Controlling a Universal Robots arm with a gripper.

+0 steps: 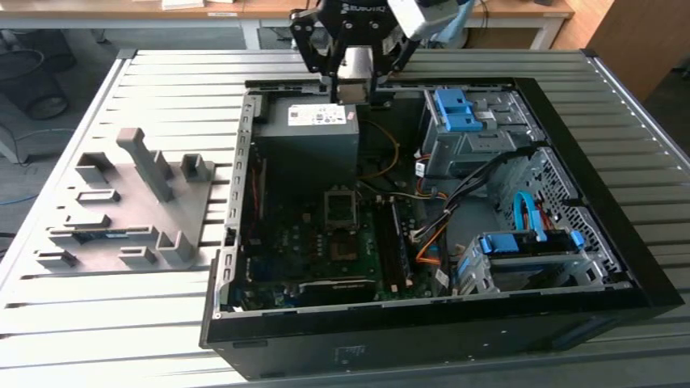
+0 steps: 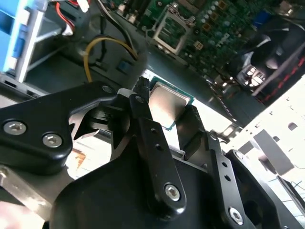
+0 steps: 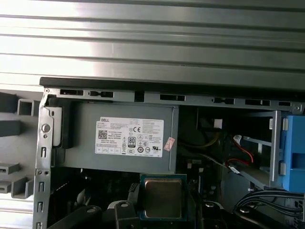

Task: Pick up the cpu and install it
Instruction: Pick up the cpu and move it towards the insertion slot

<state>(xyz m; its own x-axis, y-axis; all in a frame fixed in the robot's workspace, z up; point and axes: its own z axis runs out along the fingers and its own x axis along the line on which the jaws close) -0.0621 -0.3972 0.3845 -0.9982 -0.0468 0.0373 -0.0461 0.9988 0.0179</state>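
Exterior view, going from its left to its right: a grey fixture tray [image 1: 129, 202] with upright blocks is lying on the slatted metal table [image 1: 65, 323], just beside the open computer case [image 1: 431, 343]. Inside the case, the grey power supply [image 1: 307, 137] is sitting at the far end, toward the exterior view's left. Nearer than it, the dark metal-framed socket [image 1: 341, 208] is lying on the green motherboard [image 1: 302, 242]. The black gripper [image 1: 356, 89] is hanging over the far edge of the case, just beside the power supply's far right corner and well apart from the socket. Toward the exterior view's right, one blue drive carrier [image 1: 458, 113] is sitting at the far end of the case, and a second blue drive carrier [image 1: 518, 242] is sitting near.

In the second wrist view the black fingers [image 2: 147, 138] are gripping the cpu [image 2: 167, 100] by two opposite edges. Its pale silver-grey top is facing the camera, and the socket [image 2: 174, 28] is showing beyond it on the motherboard. In the first wrist view the cpu [image 3: 163, 196] is being held between the fingers, in the air in front of the labelled power supply [image 3: 124, 138].
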